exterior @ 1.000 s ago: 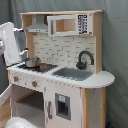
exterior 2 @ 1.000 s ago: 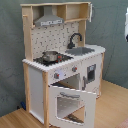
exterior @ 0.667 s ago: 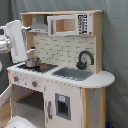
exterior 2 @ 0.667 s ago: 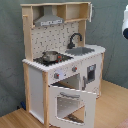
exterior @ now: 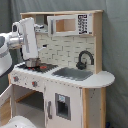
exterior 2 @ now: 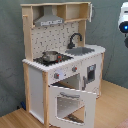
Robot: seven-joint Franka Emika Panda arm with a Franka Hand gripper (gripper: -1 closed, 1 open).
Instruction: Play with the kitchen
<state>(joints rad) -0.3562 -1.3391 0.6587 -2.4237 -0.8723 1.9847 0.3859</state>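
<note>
White panels and light wood make up the kitchen [exterior: 75, 75], which stands upright against a grey backdrop in both exterior views. A small metal pot [exterior 2: 50, 55] sits on the stove [exterior 2: 56, 59], with a red item just beside it in the first exterior view. The sink [exterior: 74, 74] and black faucet [exterior: 84, 59] lie toward the first exterior view's right. The oven door [exterior 2: 72, 104] hangs open and swung out sideways in the second exterior view. The arm [exterior: 24, 36] is out in front of the kitchen, not above the pot; only an edge of it shows at the second exterior view's right. The gripper [exterior: 32, 61] is up at about the microwave's height, open and clear of the pot. Judgement: the step in hand looks like a move toward the microwave. The next move would call for a slow level approach to the microwave door, keeping clear of the back panel and the shelf above.
</note>
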